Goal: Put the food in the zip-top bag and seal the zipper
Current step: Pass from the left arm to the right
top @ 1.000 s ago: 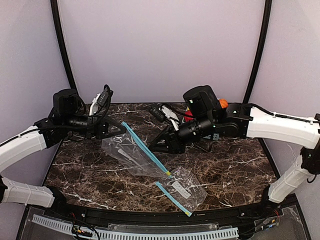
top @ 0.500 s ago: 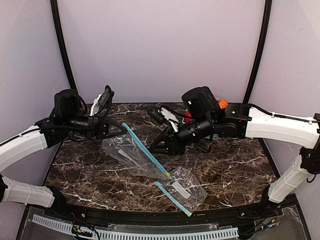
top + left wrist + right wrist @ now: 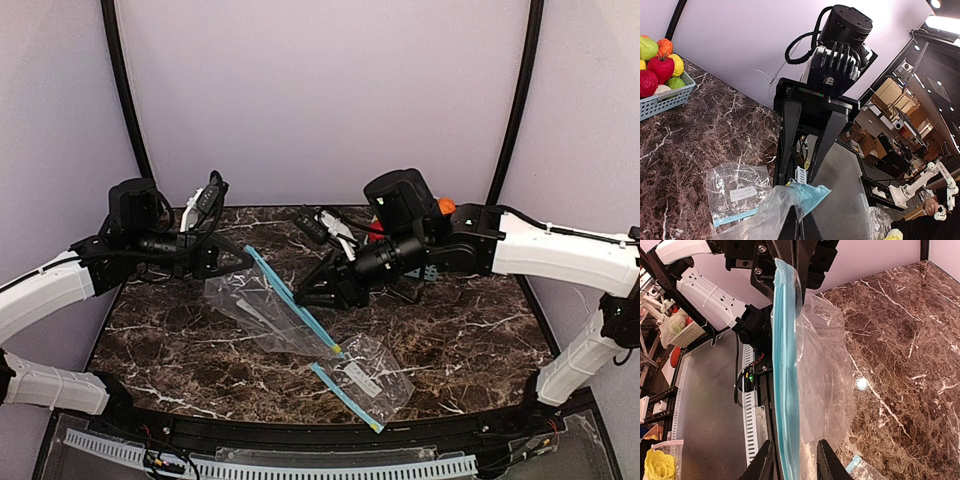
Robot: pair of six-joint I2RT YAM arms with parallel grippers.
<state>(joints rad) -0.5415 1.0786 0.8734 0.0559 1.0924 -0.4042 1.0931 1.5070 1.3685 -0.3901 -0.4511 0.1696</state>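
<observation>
Edging leftward, right gripper (image 3: 302, 296) astride zipper (image 3: 786, 365) of zip-top bag (image 3: 255, 308).

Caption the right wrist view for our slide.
Right gripper straddles the zip-top bag's blue zipper, its end held by the left gripper.

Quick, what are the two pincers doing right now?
Left pincer: closed, holding one end of the zip-top bag.
Right pincer: open, straddling the zipper, not clamped.

No text is reading clearly anywhere: the white label (image 3: 742, 192) on the flat zip-top bag (image 3: 722, 177) lying on the desk (image 3: 690, 130) is showing only blurred, illegible marks.
</observation>
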